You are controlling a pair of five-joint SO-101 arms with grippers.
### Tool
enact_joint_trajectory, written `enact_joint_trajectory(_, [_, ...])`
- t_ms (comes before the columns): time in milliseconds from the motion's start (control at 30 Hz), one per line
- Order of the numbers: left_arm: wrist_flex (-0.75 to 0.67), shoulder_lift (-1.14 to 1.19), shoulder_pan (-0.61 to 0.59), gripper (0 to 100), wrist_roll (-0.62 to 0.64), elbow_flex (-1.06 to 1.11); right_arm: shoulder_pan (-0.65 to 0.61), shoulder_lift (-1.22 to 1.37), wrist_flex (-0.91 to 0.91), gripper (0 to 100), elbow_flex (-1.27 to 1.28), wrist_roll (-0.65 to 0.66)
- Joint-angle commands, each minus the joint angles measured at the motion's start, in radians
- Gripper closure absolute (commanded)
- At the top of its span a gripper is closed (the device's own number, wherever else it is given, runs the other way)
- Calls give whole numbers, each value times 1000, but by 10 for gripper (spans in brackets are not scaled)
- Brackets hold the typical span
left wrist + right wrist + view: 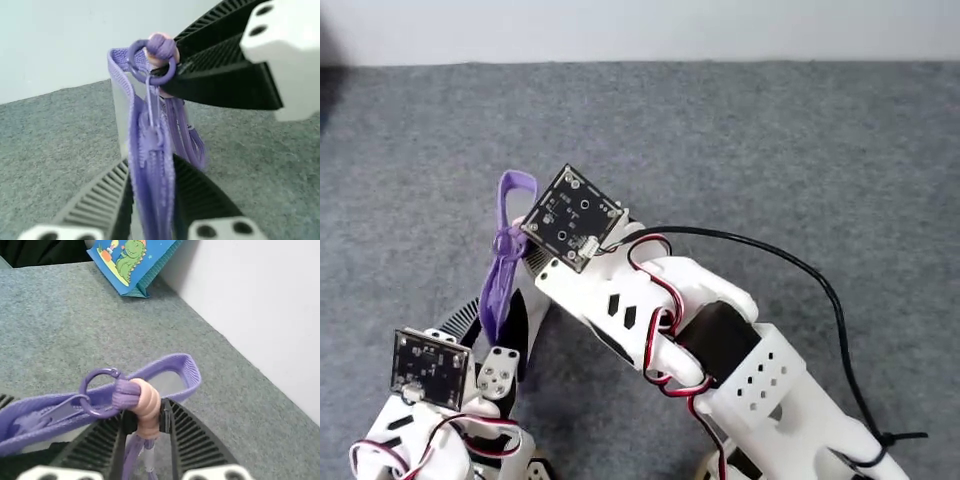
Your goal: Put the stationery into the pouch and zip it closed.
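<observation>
Grey tabletop (pixel 770 150) is lying beneath the purple pouch (pixel 503 275), held on edge, running near-to-far; left gripper (pixel 150 167) is clamping its near end, right gripper (pixel 145 415) is pinching the zip pull (pixel 144 402) farther off.

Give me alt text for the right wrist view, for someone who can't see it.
The right pincer is shut on the pink-and-purple zipper charm of a purple pouch held over a grey table. A blue dinosaur-print bag sits near the white wall.
</observation>
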Motion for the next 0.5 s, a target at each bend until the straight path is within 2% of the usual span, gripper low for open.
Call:
enact_joint_trajectory(0, [-37, -5, -3, 965, -12, 2, -18, -16, -16, 991, -28, 6])
enact_joint_trajectory(133, [-60, -5, -3, 987, -12, 2, -12, -8, -25, 991, -31, 9])
enact_joint_trajectory(333, [-57, -8, -3, 988, -18, -2, 77, 8, -82, 991, -31, 12])
enact_joint_trajectory(467, [-57, -8, -3, 988, -41, -2, 137, 54, -96, 991, -58, 60])
